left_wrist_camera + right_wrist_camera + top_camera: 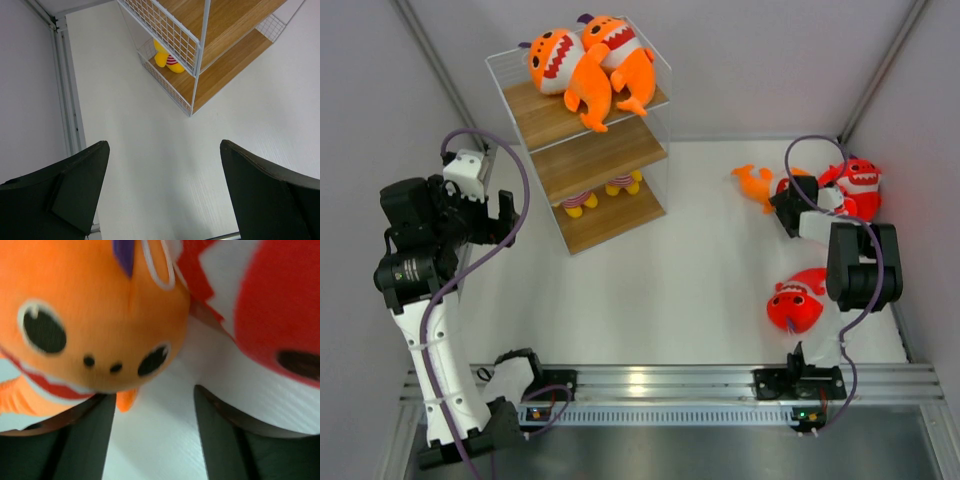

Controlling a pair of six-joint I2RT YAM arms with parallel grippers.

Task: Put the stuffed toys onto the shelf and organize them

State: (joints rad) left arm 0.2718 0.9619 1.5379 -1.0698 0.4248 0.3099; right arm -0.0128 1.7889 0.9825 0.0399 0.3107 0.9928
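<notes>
The shelf stands at the back left, with two orange sharks lying on its top board. A third orange shark lies on the table at the right, with a red shark beside it. Another red shark lies nearer the front. My right gripper is open and low between the orange shark and the red shark, holding nothing. My left gripper is open and empty, left of the shelf's corner.
Two small yellow-footed striped figures stand on the shelf's bottom board, and one shows in the left wrist view. Grey walls with metal posts close in the left and right sides. A metal rail runs along the front.
</notes>
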